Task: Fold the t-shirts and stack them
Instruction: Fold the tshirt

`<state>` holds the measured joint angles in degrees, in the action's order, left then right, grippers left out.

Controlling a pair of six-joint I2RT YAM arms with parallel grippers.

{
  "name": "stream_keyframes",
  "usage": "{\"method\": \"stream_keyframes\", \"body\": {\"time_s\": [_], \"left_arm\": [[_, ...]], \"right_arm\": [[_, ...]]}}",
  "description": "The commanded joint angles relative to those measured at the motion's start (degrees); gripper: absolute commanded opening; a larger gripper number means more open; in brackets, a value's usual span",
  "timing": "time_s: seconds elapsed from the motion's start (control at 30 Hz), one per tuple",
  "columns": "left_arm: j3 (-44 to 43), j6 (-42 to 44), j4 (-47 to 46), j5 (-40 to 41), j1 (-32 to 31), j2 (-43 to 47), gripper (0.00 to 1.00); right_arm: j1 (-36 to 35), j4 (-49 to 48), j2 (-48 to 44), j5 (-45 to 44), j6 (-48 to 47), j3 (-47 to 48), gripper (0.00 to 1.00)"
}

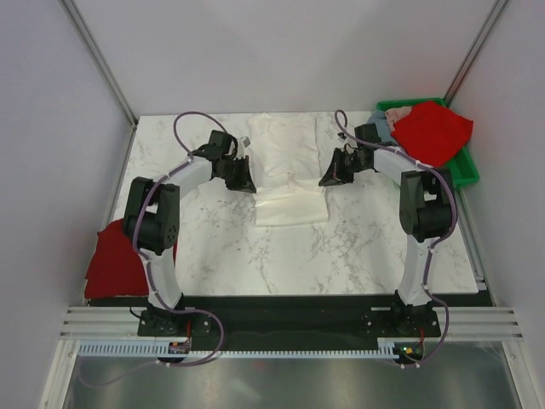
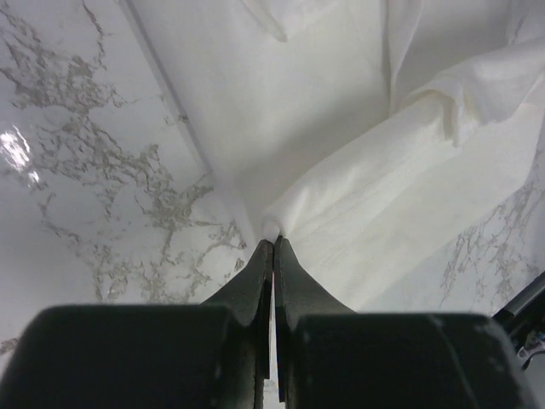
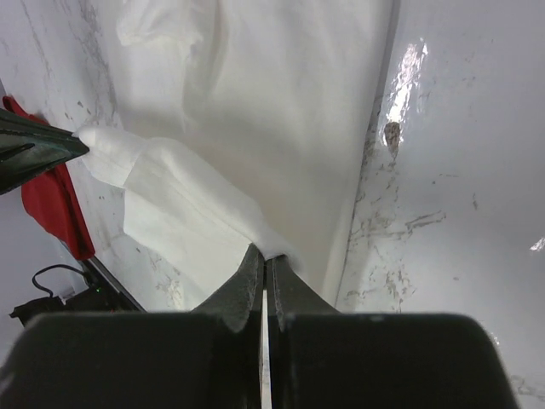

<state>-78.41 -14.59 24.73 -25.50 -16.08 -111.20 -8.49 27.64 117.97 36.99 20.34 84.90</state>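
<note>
White t-shirt (image 1: 288, 153) centre, half folded.
Near end doubled over; red t-shirt (image 1: 433, 132) and grey-blue t-shirt (image 1: 387, 128) far right; second red t-shirt (image 1: 115, 260) left edge.

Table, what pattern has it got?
The table is white marble with grey veins, clearest in the left wrist view.

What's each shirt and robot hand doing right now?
left hand: shut on white t-shirt
right hand: shut on white t-shirt
white t-shirt: partly folded, pinched at two corners
red t-shirt on the left: lying untouched
green bin: holds crumpled shirts
red t-shirt in the bin: crumpled on top
grey-blue t-shirt: crumpled
</note>
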Motion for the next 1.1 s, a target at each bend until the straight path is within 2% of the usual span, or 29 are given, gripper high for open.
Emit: {"method": "stream_keyframes", "body": {"time_s": [0.0, 0.27, 0.33, 0.37, 0.4, 0.43, 0.47, 0.5, 0.57, 0.6, 0.73, 0.87, 0.97, 1.07], "left_arm": [[-4.29, 3.34, -1.61, 3.16, 0.34, -2.44, 0.02], [-9.39, 3.43, -1.79, 4.05, 0.34, -6.04, 0.02], [-9.65, 3.43, -1.71, 5.19, 0.26, -6.31, 0.11], [-9.48, 3.25, -1.79, 5.54, 0.34, -6.31, 0.17], [-9.39, 3.25, -1.44, 6.33, 0.34, -5.88, 0.28], [-8.96, 3.08, -0.31, 7.03, 0.34, -5.35, 0.32], [-8.34, 2.47, 0.31, 9.21, 0.34, -4.48, 0.37], [-7.73, 2.2, 1.27, 10.8, 0.26, -2.2, 0.49], [-4.92, 1.58, 3.74, 15.1, 0.43, 1.23, 0.59], [-3.34, 1.49, 3.92, 15.65, 0.43, 5.07, 0.68], [6.22, 1.49, 4.53, 11.1, 0.43, 11.51, 0.7], [11.08, -1.57, 3.93, -1.18, 0.69, 12.23, 0.73], [13.98, -4.83, 1.82, -7.78, 1.04, 11.27, 0.7], [15.39, -7.73, -0.38, -10.62, 1.05, 9.78, 0.65]], "right_arm": [[0.14, -1.8, 1.73, -1.4, -1.44, 3.42, 0.0], [0.14, -2.15, 5.33, -2.19, -2.14, 7.72, 0.0], [0.14, -2.32, 6.12, -2.36, -2.06, 8.35, 0.02], [0.23, -2.33, 6.3, -2.62, -1.97, 8.78, 0.15], [0.23, -2.15, 6.13, -2.8, -2.14, 9.05, 0.25], [0.23, -2.15, 5.52, -3.67, -2.58, 9.4, 0.32], [0.4, -1.37, 4.99, -4.03, -3.63, 9.58, 0.48], [0.58, -0.92, 4.29, -4.03, -4.16, 9.67, 0.52], [1.72, 0.57, 1.22, -3.68, -5.13, 8.62, 0.55], [2.07, 1.01, -0.1, -3.51, -5.31, 7.74, 0.55], [4.44, 3.56, -6.87, -1.4, -5.22, -1.46, 0.56], [5.94, 4.18, -9.51, 5.35, -4.52, -10.27, 0.55], [6.03, 1.82, -9.6, 8.44, -2.24, -15.89, 0.55], [6.03, -1.17, -8.99, 12.13, 0.75, -19.33, 0.54]]}}
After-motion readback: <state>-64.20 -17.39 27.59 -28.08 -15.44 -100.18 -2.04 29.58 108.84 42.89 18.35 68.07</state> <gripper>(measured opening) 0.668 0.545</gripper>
